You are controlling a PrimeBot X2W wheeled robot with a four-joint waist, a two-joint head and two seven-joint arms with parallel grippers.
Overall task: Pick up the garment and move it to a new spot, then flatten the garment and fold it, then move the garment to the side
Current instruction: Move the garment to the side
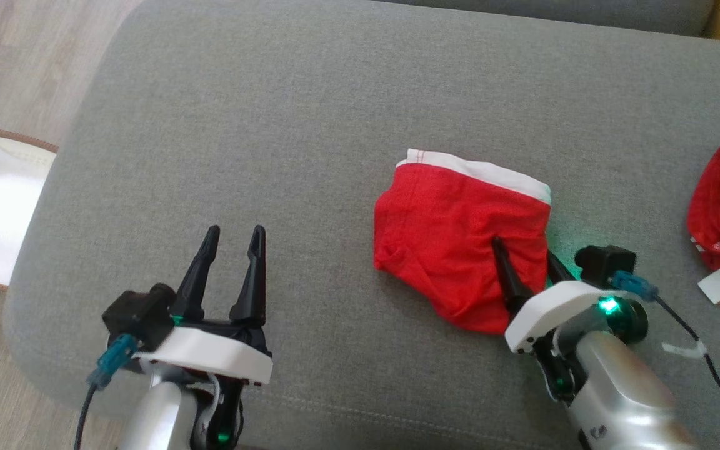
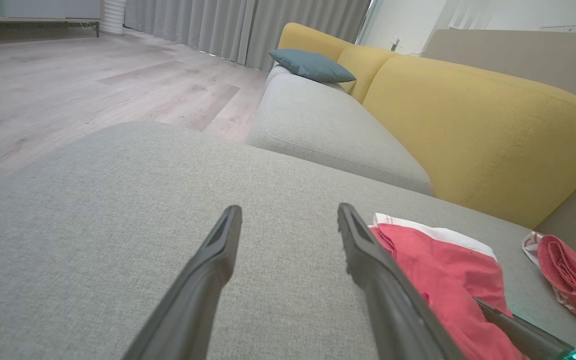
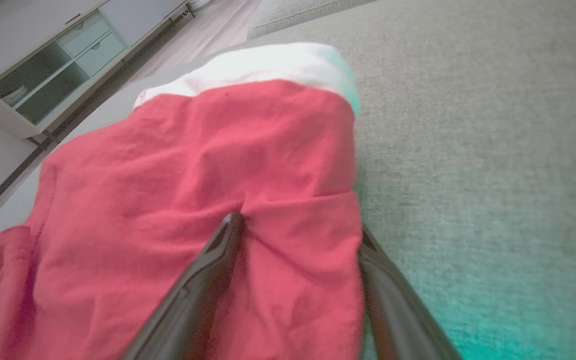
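The red cloth garment with a white waistband (image 1: 454,231) lies on the grey fabric cushion (image 1: 335,94), its near right corner straddled by the right gripper's (image 1: 522,250) released jaws; the left gripper (image 1: 235,231), likewise released, stands well apart.

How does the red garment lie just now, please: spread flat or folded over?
Folded over, loosely: the red garment sits compact and wrinkled, a flap doubled over between the right gripper's fingers.
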